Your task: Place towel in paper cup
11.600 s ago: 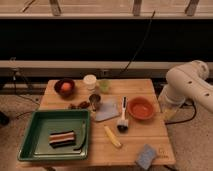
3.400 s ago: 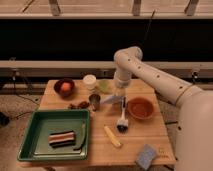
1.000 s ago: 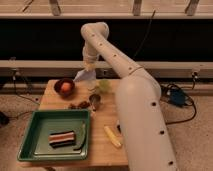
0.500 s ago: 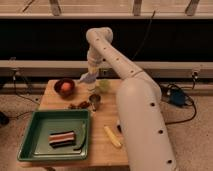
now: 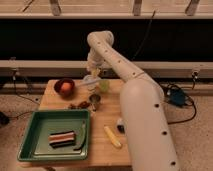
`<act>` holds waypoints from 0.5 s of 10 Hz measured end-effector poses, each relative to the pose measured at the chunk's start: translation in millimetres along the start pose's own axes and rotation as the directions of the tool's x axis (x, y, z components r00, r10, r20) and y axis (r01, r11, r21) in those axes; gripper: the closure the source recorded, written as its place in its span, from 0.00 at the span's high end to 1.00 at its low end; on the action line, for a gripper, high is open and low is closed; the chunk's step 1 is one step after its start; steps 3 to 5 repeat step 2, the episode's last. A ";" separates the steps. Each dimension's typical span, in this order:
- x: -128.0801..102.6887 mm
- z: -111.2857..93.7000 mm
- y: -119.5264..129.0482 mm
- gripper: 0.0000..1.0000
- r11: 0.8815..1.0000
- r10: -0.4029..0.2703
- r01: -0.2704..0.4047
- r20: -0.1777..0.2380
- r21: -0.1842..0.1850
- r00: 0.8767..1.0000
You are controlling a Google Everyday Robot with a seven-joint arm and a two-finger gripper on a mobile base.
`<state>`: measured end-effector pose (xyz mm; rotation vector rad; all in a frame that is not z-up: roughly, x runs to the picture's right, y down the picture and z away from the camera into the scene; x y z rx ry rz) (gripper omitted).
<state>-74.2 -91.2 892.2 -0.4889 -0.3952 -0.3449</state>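
Note:
My gripper (image 5: pixel 94 70) hangs at the back of the wooden table (image 5: pixel 100 150), at the end of the white arm that reaches up over the table's right side. It is shut on the towel (image 5: pixel 90 79), a pale floppy cloth that hangs straight below it. The towel's lower part sits at the mouth of the paper cup (image 5: pixel 90 85), and the cloth mostly hides the cup. I cannot tell how far the cloth is inside the cup.
A pale green cup (image 5: pixel 104 86) stands just right of the paper cup and a small dark metal cup (image 5: pixel 94 100) just in front. A dark bowl (image 5: pixel 64 87) with a round fruit is at the left. A green tray (image 5: pixel 35 145) holds a striped cloth (image 5: pixel 62 138). A yellow object (image 5: pixel 112 136) lies near the arm.
The gripper picked the towel up from the table's middle and carried it to the back left. In the last half second it moved slightly right and down, over the paper cup.

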 end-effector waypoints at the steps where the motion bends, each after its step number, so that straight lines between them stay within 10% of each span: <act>1: 2.9 -1.6 1.4 0.80 1.000 0.004 -0.004 0.002 0.005 1.000; 5: 2.3 -1.8 1.3 0.80 1.000 0.004 -0.004 0.002 0.005 1.000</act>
